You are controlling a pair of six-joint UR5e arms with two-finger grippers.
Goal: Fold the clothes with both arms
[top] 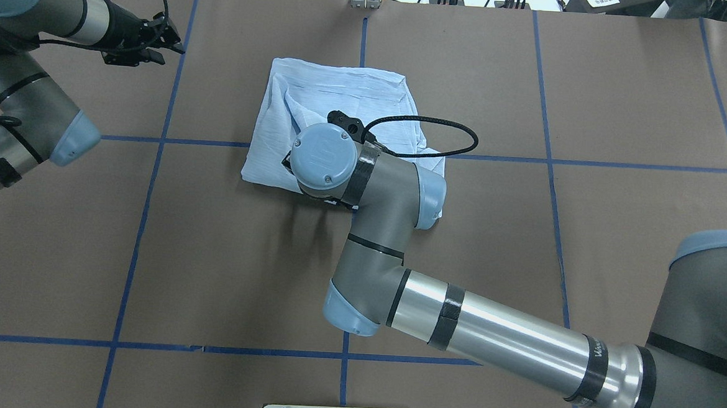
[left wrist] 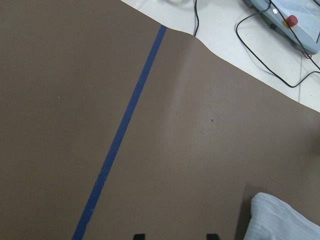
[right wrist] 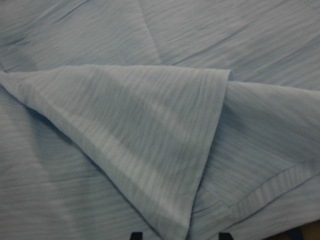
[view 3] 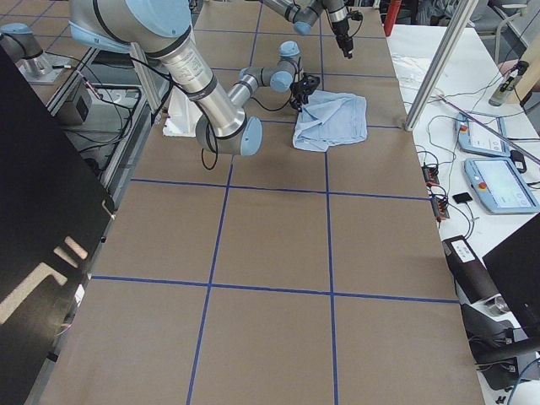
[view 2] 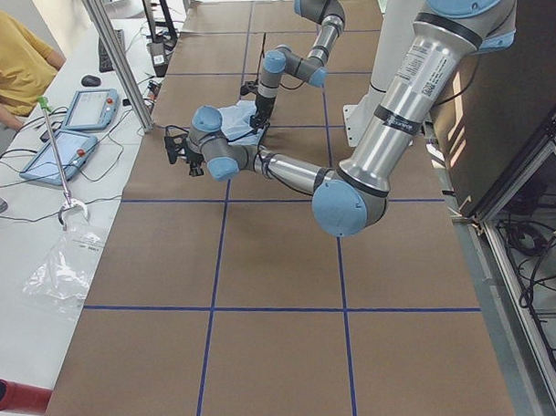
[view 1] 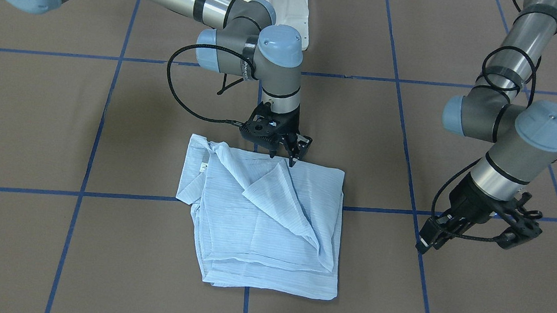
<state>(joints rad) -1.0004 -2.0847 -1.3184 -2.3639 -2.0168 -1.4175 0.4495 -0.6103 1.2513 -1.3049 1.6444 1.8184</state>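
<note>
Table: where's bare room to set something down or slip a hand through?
Bare: the table right of the shirt, and left of the right arm's elbow. Crowded: the shirt's near edge, under the right claw; far-left, by the left claw.

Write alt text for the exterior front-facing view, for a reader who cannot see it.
A folded light blue striped shirt lies on a brown table marked with blue tape lines. The right gripper is at the shirt's upper edge; the left gripper hangs to the side, off the shirt.
</note>
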